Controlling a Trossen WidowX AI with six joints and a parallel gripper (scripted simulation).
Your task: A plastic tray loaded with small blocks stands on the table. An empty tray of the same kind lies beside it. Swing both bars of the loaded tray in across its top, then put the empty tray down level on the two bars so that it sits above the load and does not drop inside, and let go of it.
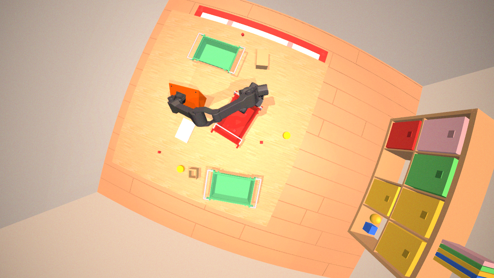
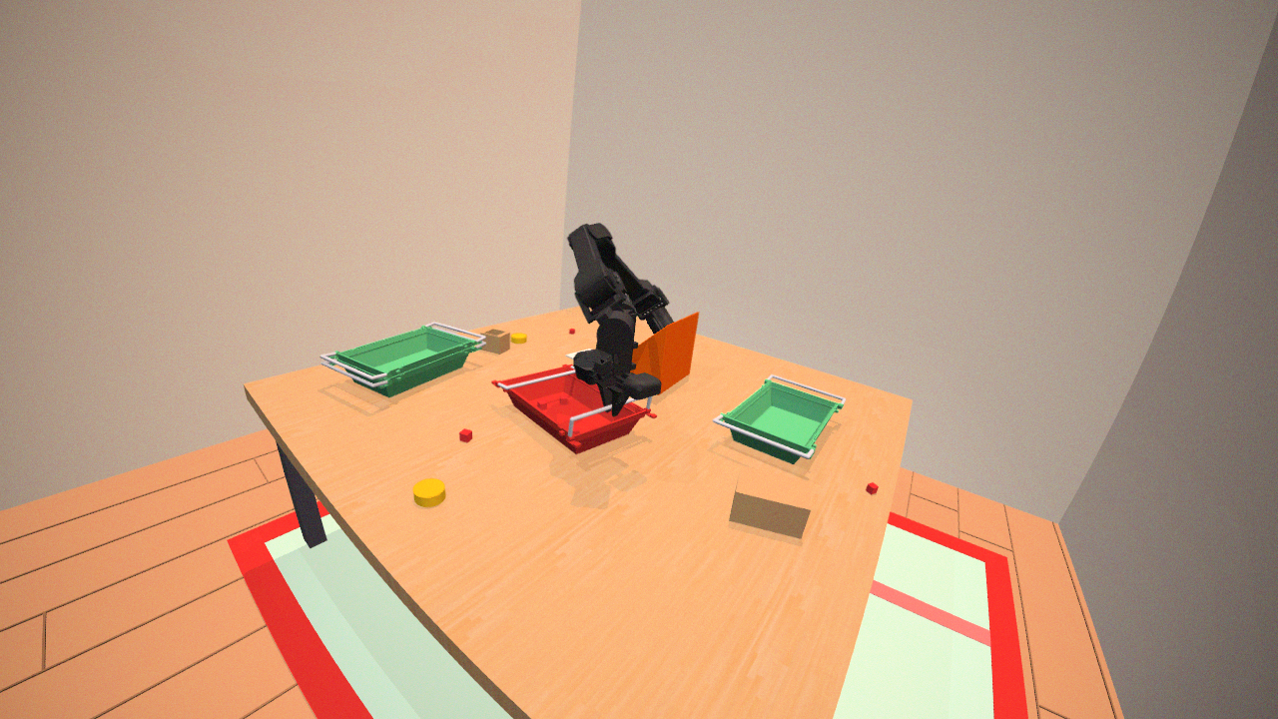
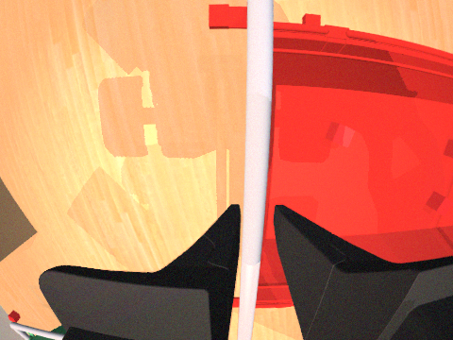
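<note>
The red tray (image 1: pixel 238 125) (image 2: pixel 546 408) (image 3: pixel 353 101) stands mid-table with small red blocks (image 3: pixel 434 200) inside. My gripper (image 3: pixel 256 212) (image 2: pixel 616 403) is at the tray's far end, its fingers set narrowly apart astride a white wire bar (image 3: pixel 259 101) (image 2: pixel 591 414). The bar runs between the fingers without being clamped and stands raised beside the tray's end wall. The other bar (image 1: pixel 227 131) (image 2: pixel 527 380) lies across the tray's opposite end. Two empty green trays of the same kind stand apart from it, one (image 1: pixel 198 45) (image 2: pixel 779 444) by the brown box and one (image 1: pixel 211 186) (image 2: pixel 392 363) by the hollow wooden cube.
An orange wedge (image 1: pixel 191 95) (image 2: pixel 670 353) stands at the arm's base, next to a white sheet (image 1: pixel 184 131). A brown box (image 1: pixel 262 58) (image 2: pixel 768 513), yellow discs (image 1: pixel 286 135) (image 2: pixel 429 491), a hollow wooden cube (image 1: pixel 194 172) and loose small red cubes (image 1: pixel 261 142) lie about. A shelf unit (image 1: pixel 431 179) stands off the table.
</note>
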